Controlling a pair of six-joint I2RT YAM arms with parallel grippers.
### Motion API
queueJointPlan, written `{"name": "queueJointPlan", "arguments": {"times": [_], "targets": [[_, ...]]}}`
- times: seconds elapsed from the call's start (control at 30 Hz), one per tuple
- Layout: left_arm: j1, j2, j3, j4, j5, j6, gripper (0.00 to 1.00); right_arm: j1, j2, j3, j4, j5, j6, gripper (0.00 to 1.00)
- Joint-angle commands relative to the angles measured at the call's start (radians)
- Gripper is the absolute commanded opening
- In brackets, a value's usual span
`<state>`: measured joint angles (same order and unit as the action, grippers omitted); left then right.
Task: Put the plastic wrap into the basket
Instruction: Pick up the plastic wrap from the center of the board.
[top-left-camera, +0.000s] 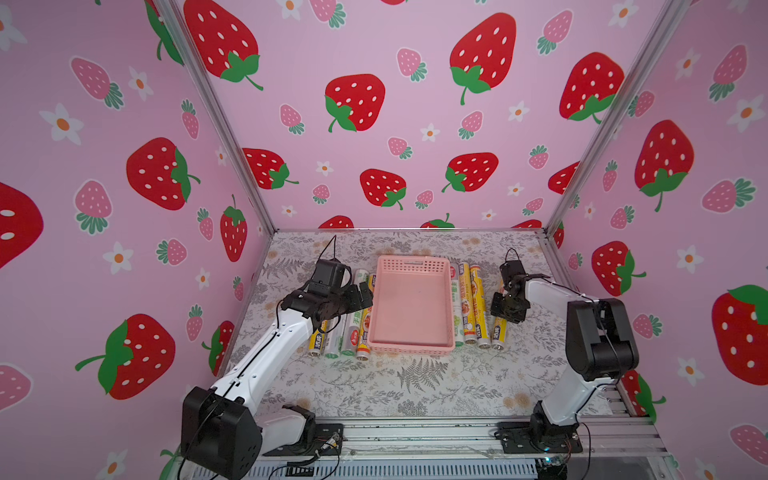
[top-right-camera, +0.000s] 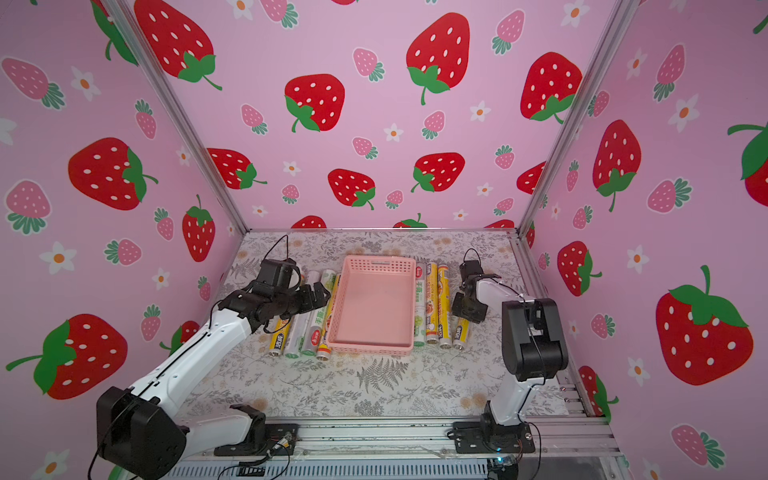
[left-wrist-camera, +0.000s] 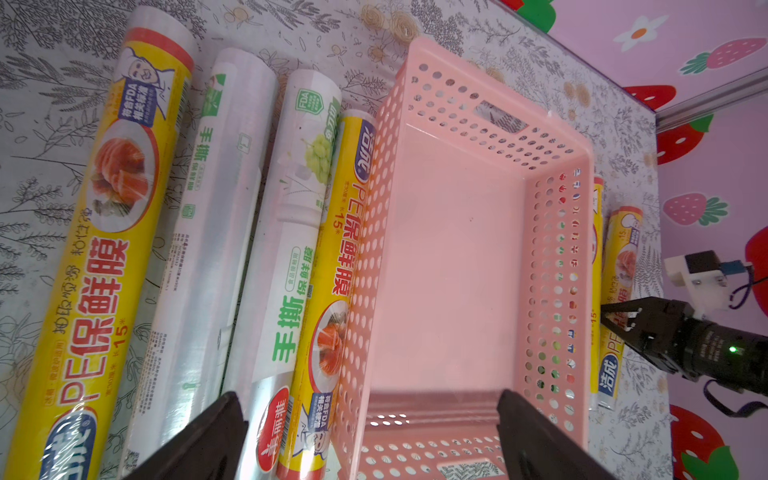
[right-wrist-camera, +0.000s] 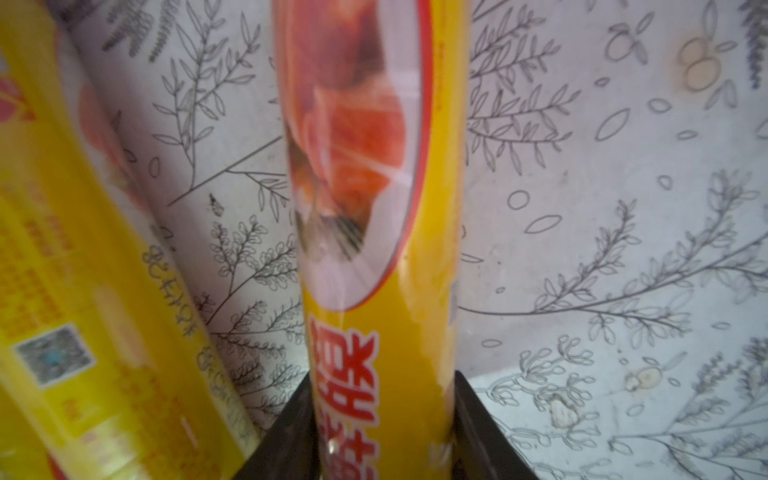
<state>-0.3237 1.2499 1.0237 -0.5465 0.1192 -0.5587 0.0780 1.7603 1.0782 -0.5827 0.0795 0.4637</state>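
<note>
The pink basket (top-left-camera: 411, 349) (top-right-camera: 372, 351) (left-wrist-camera: 552, 249) stands empty in the middle of the table. Several rolls of plastic wrap lie along each long side, yellow ones (top-left-camera: 478, 299) (left-wrist-camera: 104, 232) and white-silver ones (top-left-camera: 457, 303) (left-wrist-camera: 216, 249). My right gripper (top-left-camera: 505, 309) (top-right-camera: 467, 309) (right-wrist-camera: 382, 382) is shut on the outermost yellow roll (right-wrist-camera: 374, 208) (top-left-camera: 498, 334) (left-wrist-camera: 621, 257) to the right of the basket; the roll lies at an angle to its row. My left gripper (top-left-camera: 363, 293) (top-right-camera: 318, 293) (left-wrist-camera: 369, 399) hangs open over the basket's left wall and the nearest roll, holding nothing.
The floral table cover (top-left-camera: 415, 386) runs in front of the basket. Pink strawberry walls (top-left-camera: 395, 124) close in the back and both sides. An aluminium rail (top-left-camera: 415, 436) with the arm bases lies along the front edge.
</note>
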Motion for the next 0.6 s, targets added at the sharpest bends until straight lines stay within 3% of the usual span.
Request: {"name": "queueJointPlan", "arguments": {"times": [0.0,0.2,0.4,0.57], "targets": [[-0.014,-0.018,0.035,0.025,-0.001,-0.028,1.00,-0.002,-0.049,-0.019,0.017,0.023,0.013,0.26],[-0.048,-0.056,0.027,0.074,0.011,-0.062,1.00,-0.004,-0.162,-0.056,0.033,0.002,0.024,0.24],[-0.086,-0.063,0.094,0.067,0.136,-0.064,1.00,0.002,-0.246,0.025,-0.064,-0.099,0.051,0.21],[-0.162,-0.054,0.138,0.055,0.166,-0.067,1.00,0.037,-0.317,0.112,-0.156,-0.142,0.081,0.20]]}}
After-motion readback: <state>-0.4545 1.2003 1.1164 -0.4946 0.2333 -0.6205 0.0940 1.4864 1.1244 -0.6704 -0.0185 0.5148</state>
